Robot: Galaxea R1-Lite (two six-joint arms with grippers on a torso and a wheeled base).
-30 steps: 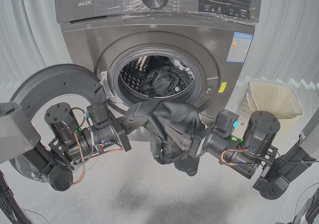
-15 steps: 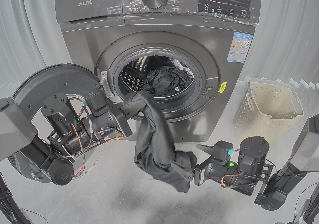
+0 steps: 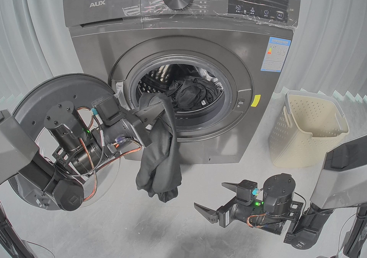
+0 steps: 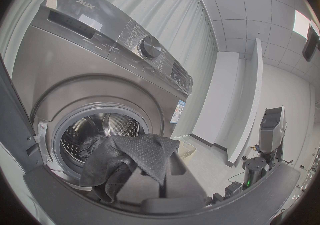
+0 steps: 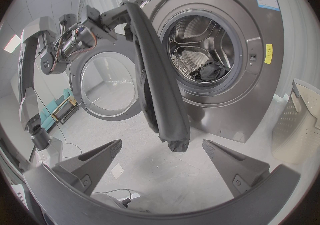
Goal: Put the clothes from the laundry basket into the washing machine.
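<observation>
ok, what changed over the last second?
The right pincer let go of the dark garment and dropped low toward the floor, jaws open. The left pincer, shut on the garment, rose toward the opening of the washing machine, so the garment now hangs from it alone. Machine, open door, clothes in the drum and laundry basket stayed put.

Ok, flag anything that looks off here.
The garment hangs from the left claw outside the washer, dangling down its front rather than in the drum. The right claw is open and empty.
</observation>
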